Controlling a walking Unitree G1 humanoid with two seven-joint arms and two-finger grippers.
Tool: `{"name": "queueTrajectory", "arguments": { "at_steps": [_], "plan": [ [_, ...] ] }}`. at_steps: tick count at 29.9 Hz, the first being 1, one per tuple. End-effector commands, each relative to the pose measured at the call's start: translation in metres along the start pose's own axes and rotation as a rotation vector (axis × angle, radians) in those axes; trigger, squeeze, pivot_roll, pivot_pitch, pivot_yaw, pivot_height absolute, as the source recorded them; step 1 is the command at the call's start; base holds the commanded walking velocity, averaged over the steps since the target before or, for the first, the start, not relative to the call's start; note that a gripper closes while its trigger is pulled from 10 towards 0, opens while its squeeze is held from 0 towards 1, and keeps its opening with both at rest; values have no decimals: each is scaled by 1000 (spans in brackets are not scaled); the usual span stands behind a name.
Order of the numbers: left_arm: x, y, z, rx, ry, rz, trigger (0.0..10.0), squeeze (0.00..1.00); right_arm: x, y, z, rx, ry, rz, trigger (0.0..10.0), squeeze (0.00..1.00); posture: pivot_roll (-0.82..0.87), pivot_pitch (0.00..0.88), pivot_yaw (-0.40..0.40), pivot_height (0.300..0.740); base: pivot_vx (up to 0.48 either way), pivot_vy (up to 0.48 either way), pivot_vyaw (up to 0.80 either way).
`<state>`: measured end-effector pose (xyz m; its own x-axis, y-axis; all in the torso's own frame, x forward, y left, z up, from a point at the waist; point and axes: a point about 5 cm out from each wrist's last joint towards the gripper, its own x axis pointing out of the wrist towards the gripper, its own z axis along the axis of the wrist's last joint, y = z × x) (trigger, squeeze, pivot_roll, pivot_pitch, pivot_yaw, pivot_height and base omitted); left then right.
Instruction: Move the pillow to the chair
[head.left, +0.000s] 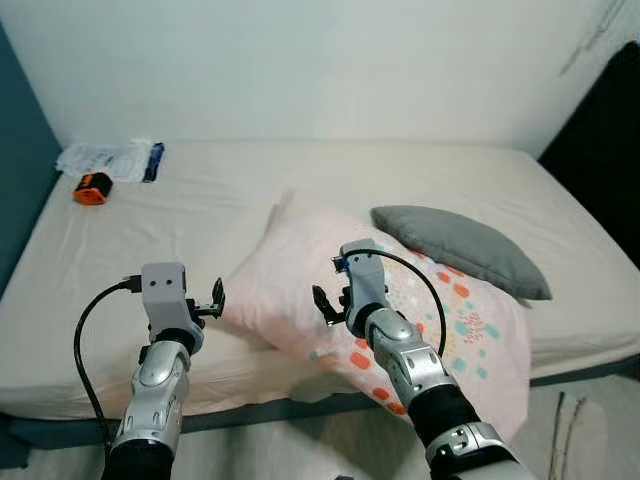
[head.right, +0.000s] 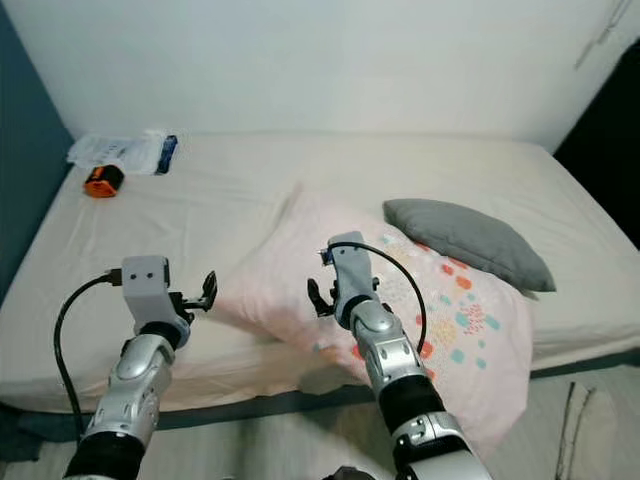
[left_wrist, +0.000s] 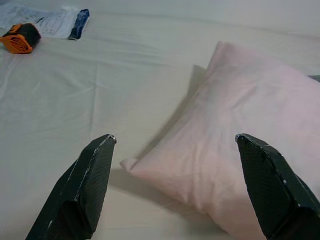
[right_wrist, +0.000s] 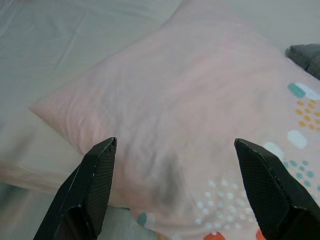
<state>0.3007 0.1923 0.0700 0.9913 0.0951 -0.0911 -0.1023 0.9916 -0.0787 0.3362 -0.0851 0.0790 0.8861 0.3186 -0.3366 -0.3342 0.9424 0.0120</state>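
Left gripper hovers over the near edge of the bed, its two black fingers spread wide apart and holding nothing; in its wrist view the tips frame the near-left corner of the pillow, which lies just ahead of them without touching. Far off at the bed's back left corner sit an orange object and, just behind it, a white packet with a blue edge. The pillow is pale pink with coloured spots toward its right end; it lies on the bed near the middle of the front edge, and its right end droops over the side of the mattress. Right gripper is raised above the pillow's near part, fingers likewise wide apart and empty, with the pink cloth spread between them in its wrist view. To the right, a flat grey cushion rests with its near edge on the pillow's far right part. A white wall runs behind the bed.
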Motion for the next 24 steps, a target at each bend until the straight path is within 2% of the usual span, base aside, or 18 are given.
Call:
{"name": "queueTrajectory", "arguments": {
  "at_steps": [1, 24],
  "plan": [
    [-2, 0, -6, -14, 29, 2, 10000, 0, -1, -1, -5, 20, 13, -7, 10000, 0, 42, 84, -105, 712, 0, 0, 0],
    [-2, -1, -6, -10, 32, -9, 10000, 0, -1, -2, -5, 30, 20, -9, 10000, 0, 42, 90, -104, 712, 0, 0, 0]
  ]
}}
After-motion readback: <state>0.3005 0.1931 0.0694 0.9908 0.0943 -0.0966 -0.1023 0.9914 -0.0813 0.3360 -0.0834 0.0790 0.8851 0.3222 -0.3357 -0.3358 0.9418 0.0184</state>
